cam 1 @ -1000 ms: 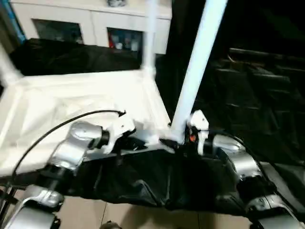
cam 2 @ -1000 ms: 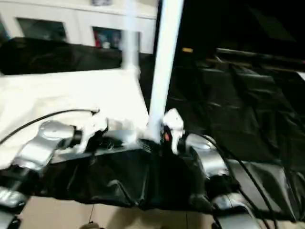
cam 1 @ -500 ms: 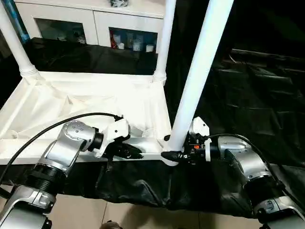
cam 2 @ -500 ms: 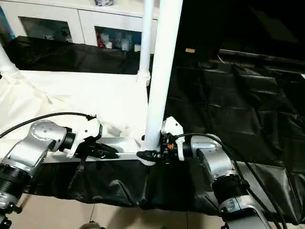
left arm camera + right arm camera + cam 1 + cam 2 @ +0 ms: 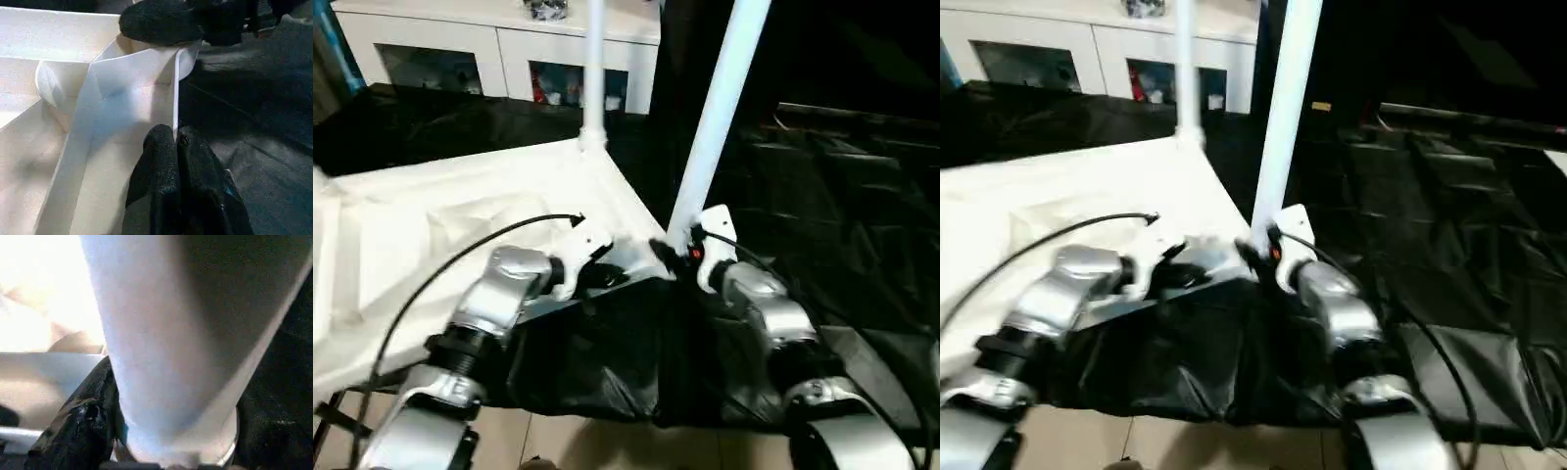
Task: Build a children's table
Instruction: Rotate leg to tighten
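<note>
step: seating leg (image 5: pixel 715 127) in corner socket | right gripper (image 5: pixel 671 253) clasped leg base | left gripper (image 5: pixel 175 139) pinched tabletop (image 5: pixel 431 235) rim | advice: press straight down

Two silver forearms reaching forward and angled inward toward each other, left pincer (image 5: pixel 176 147) with black fingers pressed together, right pincer (image 5: pixel 674 253) with fingers spread apart around a white tube.

Table top upside down before you

Its near-right leg (image 5: pixel 717 117) stands between your grippers; the cabinet (image 5: pixel 499 54) is behind the top (image 5: pixel 431 225).
</note>
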Controlling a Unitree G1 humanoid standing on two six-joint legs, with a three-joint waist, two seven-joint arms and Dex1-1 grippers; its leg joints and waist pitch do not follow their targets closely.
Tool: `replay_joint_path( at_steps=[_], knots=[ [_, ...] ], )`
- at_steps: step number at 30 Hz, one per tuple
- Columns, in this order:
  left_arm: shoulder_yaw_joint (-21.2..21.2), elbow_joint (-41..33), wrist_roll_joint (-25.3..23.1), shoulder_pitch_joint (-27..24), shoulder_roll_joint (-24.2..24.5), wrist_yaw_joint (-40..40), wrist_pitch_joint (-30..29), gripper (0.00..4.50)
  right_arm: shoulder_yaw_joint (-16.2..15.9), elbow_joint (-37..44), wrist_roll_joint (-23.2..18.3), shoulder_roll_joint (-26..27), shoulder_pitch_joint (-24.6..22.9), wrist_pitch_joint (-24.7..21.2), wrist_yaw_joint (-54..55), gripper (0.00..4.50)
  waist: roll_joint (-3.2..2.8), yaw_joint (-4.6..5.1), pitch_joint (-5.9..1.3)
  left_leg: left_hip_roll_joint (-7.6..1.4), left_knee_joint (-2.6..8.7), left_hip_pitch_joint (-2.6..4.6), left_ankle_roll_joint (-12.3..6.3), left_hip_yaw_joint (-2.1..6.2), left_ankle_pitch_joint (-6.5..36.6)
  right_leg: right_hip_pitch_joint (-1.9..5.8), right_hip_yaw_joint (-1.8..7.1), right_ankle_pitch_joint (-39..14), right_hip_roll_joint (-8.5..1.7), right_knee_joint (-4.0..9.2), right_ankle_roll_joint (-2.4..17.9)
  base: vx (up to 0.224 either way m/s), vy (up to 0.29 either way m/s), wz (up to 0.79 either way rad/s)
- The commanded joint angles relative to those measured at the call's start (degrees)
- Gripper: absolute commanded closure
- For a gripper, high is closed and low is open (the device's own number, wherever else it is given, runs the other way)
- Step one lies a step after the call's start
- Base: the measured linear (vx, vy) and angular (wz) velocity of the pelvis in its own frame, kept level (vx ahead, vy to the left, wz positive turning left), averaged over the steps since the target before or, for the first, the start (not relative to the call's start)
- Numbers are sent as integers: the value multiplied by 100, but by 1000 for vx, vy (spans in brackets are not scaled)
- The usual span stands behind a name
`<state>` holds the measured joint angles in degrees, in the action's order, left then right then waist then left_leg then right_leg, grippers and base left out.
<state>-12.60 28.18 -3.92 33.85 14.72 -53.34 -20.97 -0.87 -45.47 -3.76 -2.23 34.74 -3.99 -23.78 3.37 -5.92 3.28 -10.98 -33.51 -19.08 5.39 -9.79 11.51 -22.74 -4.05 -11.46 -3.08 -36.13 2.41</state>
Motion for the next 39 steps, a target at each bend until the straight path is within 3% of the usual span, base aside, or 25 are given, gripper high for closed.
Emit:
replay_joint_path(
  at_steps=[1,7,10,13,16,23,24,30,35,39],
  knots=[
    [-276,-167,58,97,-431,183,100,450,-562,-208,199,540,-21,-42,-318,125,-47,-5,-347,-229,392,-53,-121,69,660,307,360,-1017,-561,470,947,0,0,0],
    [-287,-286,95,-51,-199,-86,348,450,-580,-154,189,348,-25,215,-848,63,-48,6,-328,-238,407,-47,-145,77,905,296,363,-1429,-579,521,861,0,0,0],
    [-248,-393,221,-137,28,-478,582,450,-698,35,83,74,-118,332,-1509,57,-46,11,-344,-244,396,-67,-213,74,758,311,363,-1132,-569,483,910,0,0,0],
    [-267,-475,312,-210,275,-898,729,450,-853,279,-4,-191,-242,373,-2209,57,-33,48,-355,-235,372,-81,-368,60,513,326,358,-577,-550,425,1083,0,0,0],
    [-282,-536,400,-274,555,-1352,840,450,-1063,690,-164,-508,-431,365,-3143,57,-34,39,-352,-248,366,-81,-460,59,501,332,358,-518,-558,422,1128,0,0,0],
    [-312,-665,574,-350,962,-2100,949,450,-1447,1317,-285,-1080,-686,299,-4541,57,-22,17,-323,-268,375,-59,-412,55,748,303,357,-1090,-567,470,1093,0,0,0],
    [-314,-671,581,-355,980,-2141,964,450,-1466,1354,-295,-1118,-699,289,-4634,81,-21,14,-322,-275,378,-62,-419,58,738,307,356,-1084,-567,471,1085,0,0,0],
    [-371,-789,675,-428,1113,-2425,953,450,-1558,1597,-421,-1304,-784,3,-5063,117,-14,-54,-335,-271,363,-68,-440,44,555,301,348,-872,-556,437,1119,0,0,0],
    [-419,-892,709,-508,1210,-2612,954,450,-1581,1753,-477,-1354,-890,-177,-5207,168,-21,-75,-334,-269,371,-62,-365,52,632,299,343,-1038,-559,455,1081,0,0,0],
    [-366,-823,683,-464,1126,-2449,898,450,-1446,1678,-463,-1213,-893,-214,-4856,179,-12,-71,-335,-257,373,-67,-328,56,617,303,346,-1158,-561,467,1015,0,0,0]
  ],
)
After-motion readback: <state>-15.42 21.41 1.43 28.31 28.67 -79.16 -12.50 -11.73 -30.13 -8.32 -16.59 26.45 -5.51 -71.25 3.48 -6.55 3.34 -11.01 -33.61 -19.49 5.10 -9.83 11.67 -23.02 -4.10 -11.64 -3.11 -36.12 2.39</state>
